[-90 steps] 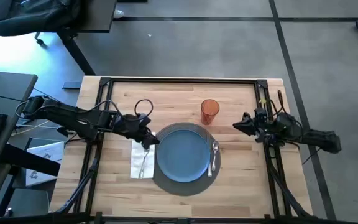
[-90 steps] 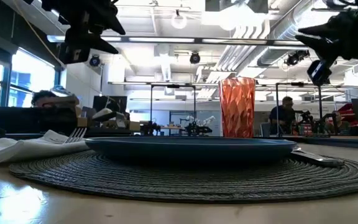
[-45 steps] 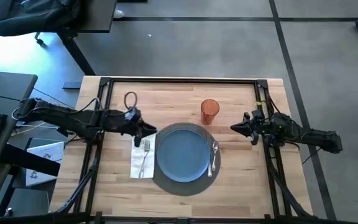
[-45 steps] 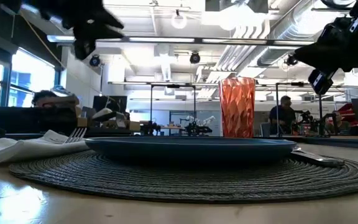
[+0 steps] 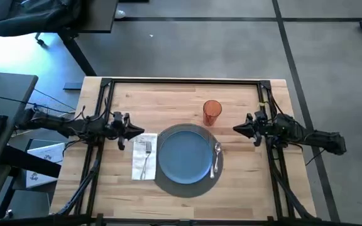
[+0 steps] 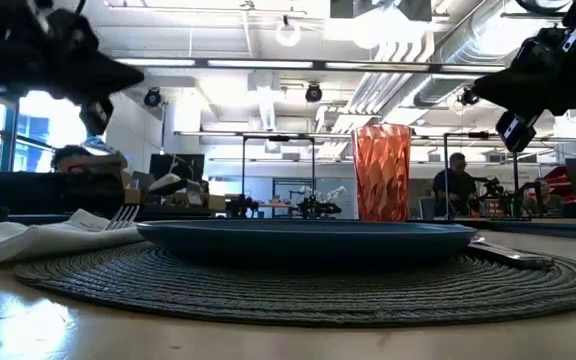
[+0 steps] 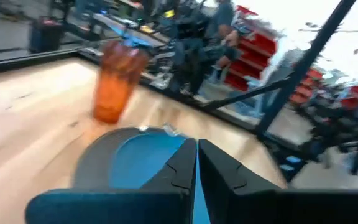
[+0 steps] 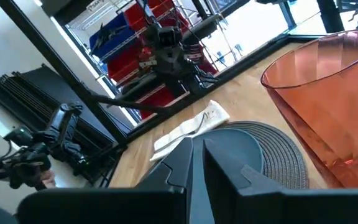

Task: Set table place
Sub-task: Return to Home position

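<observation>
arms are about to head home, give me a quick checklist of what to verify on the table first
1. Left gripper empty and off the napkin: ok, fingers shut on nothing, raised by the napkin's far edge.
2. Right gripper empty and clear of the orange cup: ok, shut, apart from it on its right.
3. Cup upright just past the grey mat, toward its right side: ok.
4. Blue plate centred on the mat: ok.
5. Fork on the napkin, left of the plate: ok.
6. Spoon and knife on the mat, right of the plate: spoon ok, knife cannot tell.
</observation>
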{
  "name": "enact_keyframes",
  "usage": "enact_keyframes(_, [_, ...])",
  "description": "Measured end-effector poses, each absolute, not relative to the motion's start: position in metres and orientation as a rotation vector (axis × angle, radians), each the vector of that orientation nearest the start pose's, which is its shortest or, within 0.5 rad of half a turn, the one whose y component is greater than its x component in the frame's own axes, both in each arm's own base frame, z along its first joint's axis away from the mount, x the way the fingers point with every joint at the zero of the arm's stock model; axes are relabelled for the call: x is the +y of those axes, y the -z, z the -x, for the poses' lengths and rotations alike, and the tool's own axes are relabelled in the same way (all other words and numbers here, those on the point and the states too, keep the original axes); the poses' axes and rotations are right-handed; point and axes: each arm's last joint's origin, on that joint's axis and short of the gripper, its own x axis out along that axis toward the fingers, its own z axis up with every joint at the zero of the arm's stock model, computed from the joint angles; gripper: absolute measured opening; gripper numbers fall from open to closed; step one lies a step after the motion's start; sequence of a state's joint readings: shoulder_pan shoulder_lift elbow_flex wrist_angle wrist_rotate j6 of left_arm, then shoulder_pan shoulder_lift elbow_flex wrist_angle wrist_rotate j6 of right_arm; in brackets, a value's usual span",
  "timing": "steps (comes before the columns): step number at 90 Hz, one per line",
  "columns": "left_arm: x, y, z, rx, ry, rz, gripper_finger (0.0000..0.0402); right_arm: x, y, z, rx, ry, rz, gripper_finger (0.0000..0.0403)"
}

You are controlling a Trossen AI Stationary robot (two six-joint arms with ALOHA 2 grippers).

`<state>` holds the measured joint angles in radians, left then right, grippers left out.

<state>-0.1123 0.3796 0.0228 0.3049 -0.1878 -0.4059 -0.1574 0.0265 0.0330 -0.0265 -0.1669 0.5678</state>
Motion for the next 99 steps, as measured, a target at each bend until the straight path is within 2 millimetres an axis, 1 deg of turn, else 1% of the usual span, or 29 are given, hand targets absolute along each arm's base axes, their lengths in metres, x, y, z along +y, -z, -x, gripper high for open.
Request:
enact_keyframes(6, [-0.008,-0.159,-0.12,0.084,-0.104,0.398,0.0005,-0.01,-0.17,-0.097,0.022,-0.004,-0.571,0.002])
enact_keyframes(23, [-0.008,-0.146,-0.118,0.218,-0.132,0.375,0.0005,-0.01,-0.17,-0.097,0.022,-0.004,-0.571,0.002])
enact_keyframes(45, [-0.008,-0.14,-0.115,0.287,-0.143,0.363,0.0005,-0.01,-0.17,-0.097,0.022,-0.004,-0.571,0.0021])
enact_keyframes(61, [-0.009,-0.157,-0.106,0.133,0.005,0.404,0.0005,-0.01,-0.17,-0.097,0.023,-0.005,-0.571,0.0021])
enact_keyframes(73, [-0.007,-0.169,-0.099,-0.009,0.032,0.417,0.0005,-0.01,-0.17,-0.097,0.023,-0.006,-0.571,0.0021])
enact_keyframes(85, [-0.007,-0.171,-0.097,-0.038,0.035,0.419,0.0005,-0.01,-0.17,-0.097,0.023,-0.006,-0.571,0.0021])
enact_keyframes(99, [-0.007,-0.169,-0.098,-0.014,0.03,0.417,0.0005,-0.01,-0.17,-0.096,0.022,-0.006,-0.571,0.0021])
